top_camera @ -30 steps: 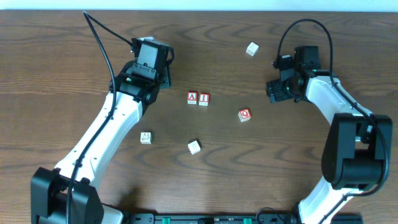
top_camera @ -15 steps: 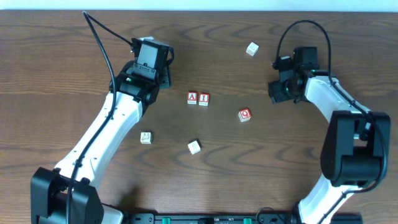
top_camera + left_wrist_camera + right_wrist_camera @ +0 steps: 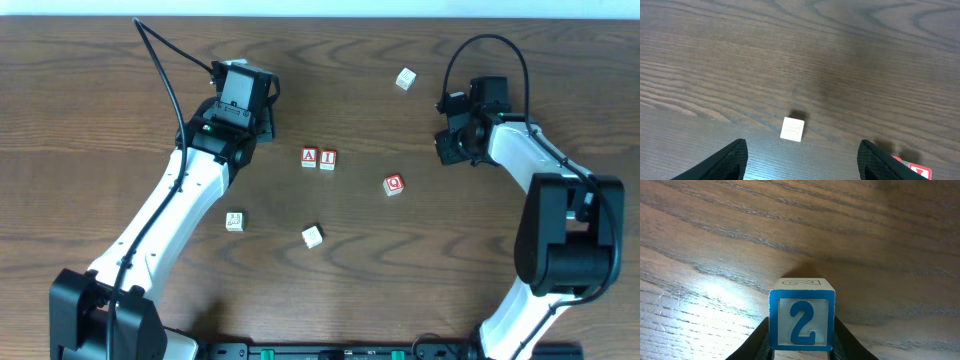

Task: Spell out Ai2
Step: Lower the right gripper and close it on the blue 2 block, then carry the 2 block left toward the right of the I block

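The A cube (image 3: 309, 157) and the I cube (image 3: 328, 159) sit side by side, nearly touching, at the table's middle. My right gripper (image 3: 449, 148) is at the right, shut on the blue 2 cube (image 3: 801, 320), which fills the bottom of the right wrist view just above the wood; the cube is hidden under the gripper in the overhead view. My left gripper (image 3: 243, 128) is open and empty, left of the A cube. Its fingers (image 3: 802, 160) frame a plain pale cube (image 3: 792, 129).
The red Q cube (image 3: 393, 184) lies right of the I cube. A pale cube (image 3: 405, 79) sits at the back, another (image 3: 313, 236) at the front middle, and a green-marked one (image 3: 234, 221) at the front left.
My right gripper has come down slightly and closed on the 2 cube. The left arm and the cubes on the table have not moved.
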Controlling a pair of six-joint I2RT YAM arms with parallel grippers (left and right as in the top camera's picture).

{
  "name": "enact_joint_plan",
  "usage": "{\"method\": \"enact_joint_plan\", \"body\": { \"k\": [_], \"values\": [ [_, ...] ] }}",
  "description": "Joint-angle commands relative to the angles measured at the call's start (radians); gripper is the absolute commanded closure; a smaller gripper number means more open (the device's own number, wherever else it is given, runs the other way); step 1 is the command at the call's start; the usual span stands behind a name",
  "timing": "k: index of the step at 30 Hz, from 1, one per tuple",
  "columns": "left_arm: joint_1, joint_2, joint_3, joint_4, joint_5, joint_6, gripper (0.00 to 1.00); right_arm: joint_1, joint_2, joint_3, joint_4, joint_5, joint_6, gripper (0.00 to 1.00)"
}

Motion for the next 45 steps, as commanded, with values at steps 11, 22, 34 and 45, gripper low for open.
{"method": "enact_joint_plan", "body": {
  "k": [11,22,34,45],
  "values": [
    [0.007,-0.010,0.016,-0.006,-0.045,0.011,0.29,0.128,0.003,0.048,-0.002,0.001,0.113,0.87],
    [0.132,-0.018,0.016,-0.107,-0.026,0.028,0.36,0.332,0.003,0.231,-0.085,0.001,0.355,0.99],
    [0.209,-0.015,0.016,-0.108,0.052,0.030,0.34,0.559,0.013,0.225,-0.163,0.190,0.677,0.99],
    [0.211,-0.015,0.016,-0.101,0.052,0.030,0.33,0.564,0.013,0.211,-0.216,0.264,0.834,0.99]
  ]
}}
